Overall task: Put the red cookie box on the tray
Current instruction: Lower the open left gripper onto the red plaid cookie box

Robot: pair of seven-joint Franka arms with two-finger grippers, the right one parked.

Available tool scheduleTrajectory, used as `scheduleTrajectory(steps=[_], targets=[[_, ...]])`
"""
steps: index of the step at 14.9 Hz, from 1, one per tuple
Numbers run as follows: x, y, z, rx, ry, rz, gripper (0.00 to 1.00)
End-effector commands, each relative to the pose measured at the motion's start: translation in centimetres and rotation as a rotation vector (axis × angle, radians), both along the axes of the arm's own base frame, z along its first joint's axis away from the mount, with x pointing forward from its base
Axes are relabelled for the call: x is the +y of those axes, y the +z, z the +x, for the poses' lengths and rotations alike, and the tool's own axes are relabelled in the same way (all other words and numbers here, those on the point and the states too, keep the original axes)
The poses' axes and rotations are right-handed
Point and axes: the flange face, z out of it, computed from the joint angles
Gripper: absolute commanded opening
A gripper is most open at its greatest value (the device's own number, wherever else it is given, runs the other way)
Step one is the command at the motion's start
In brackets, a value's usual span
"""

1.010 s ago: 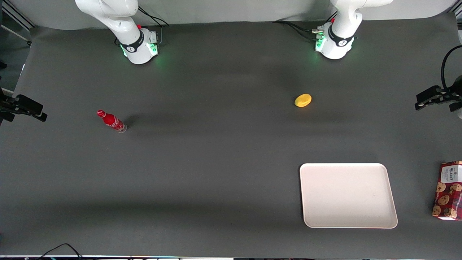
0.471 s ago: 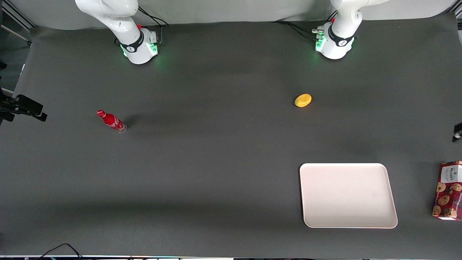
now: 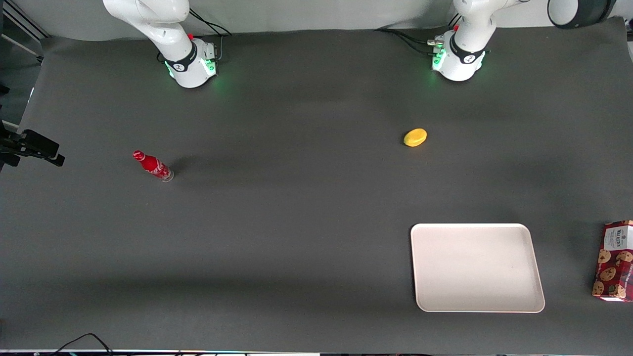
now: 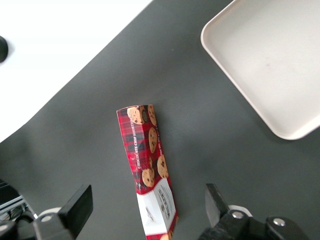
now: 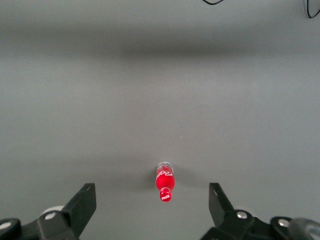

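Note:
The red cookie box (image 3: 614, 260) lies flat at the working arm's end of the table, beside the tray (image 3: 477, 267) and apart from it. The tray is pale cream, with nothing on it. In the left wrist view my left gripper (image 4: 147, 199) is open and hangs above the box (image 4: 147, 165), with the box's white-label end between the two fingers and not touching them. The tray's corner (image 4: 270, 60) also shows in this view. The gripper itself is out of the front view; only part of the arm (image 3: 578, 10) shows there.
A yellow lemon-like object (image 3: 415, 137) lies farther from the front camera than the tray. A small red soda bottle (image 3: 153, 166) stands toward the parked arm's end, and shows in the right wrist view too (image 5: 165, 182). The table's edge (image 4: 85, 75) runs close to the box.
My left gripper, seen at the front view's edge one second ago, has moved out of that view. The box, tray, bottle and yellow object have not moved.

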Motion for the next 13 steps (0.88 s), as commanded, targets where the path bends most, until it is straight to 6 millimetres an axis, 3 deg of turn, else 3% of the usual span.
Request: scheduleTrajectory(steps=[1,3,4,8,13], targets=[[3.6,-6.2,1.2,-0.044,-0.008,-0.012,1.00],[4.9,-9.9,1.3,-0.060,-0.002,0.004,1.00],[6.0,-10.7,0.9,-0.062,0.012,0.005,1.00],[7.0,-15.2,0.5,-0.040,0.027,0.002,1.00],[7.3,-19.1,0.0,-0.024,0.063,-0.053,0.99]])
